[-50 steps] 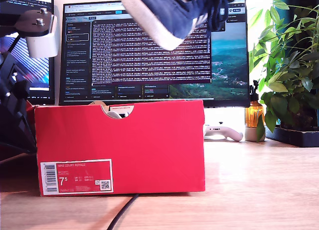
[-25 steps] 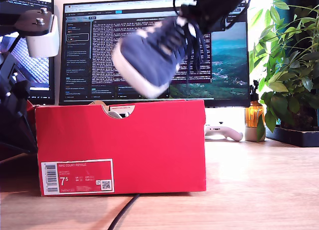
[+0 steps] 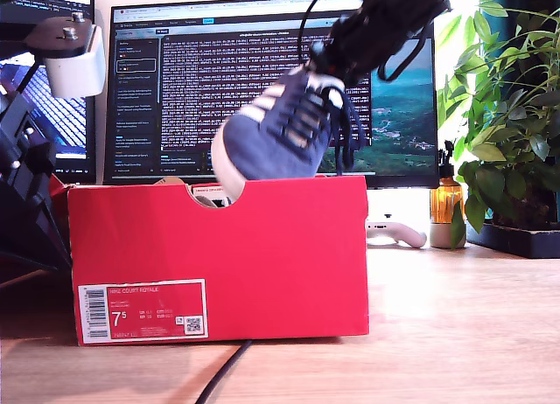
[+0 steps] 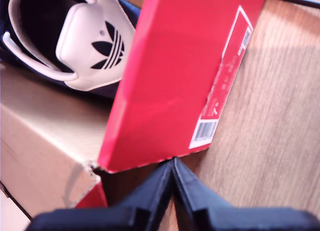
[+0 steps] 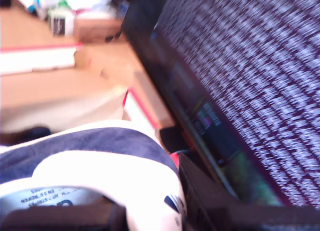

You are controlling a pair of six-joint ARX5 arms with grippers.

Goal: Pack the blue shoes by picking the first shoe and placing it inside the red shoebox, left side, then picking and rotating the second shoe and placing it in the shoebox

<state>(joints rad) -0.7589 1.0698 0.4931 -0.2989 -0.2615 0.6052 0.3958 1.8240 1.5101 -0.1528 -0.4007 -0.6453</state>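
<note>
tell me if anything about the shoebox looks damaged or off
The red shoebox has a torn corner, seen in the first wrist view: the red wall is ripped there, with ragged brown cardboard showing. One blue shoe already lies inside. Otherwise the box stands square on the table.

**Navy, white and red**

A navy suede shoe with white stripes and a white sole; a red shoebox bearing a white barcode label; a second navy shoe with a white heel tab and black trefoil.

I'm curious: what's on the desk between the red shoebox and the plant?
A white game controller and an amber bottle, seen in the exterior view.
</note>
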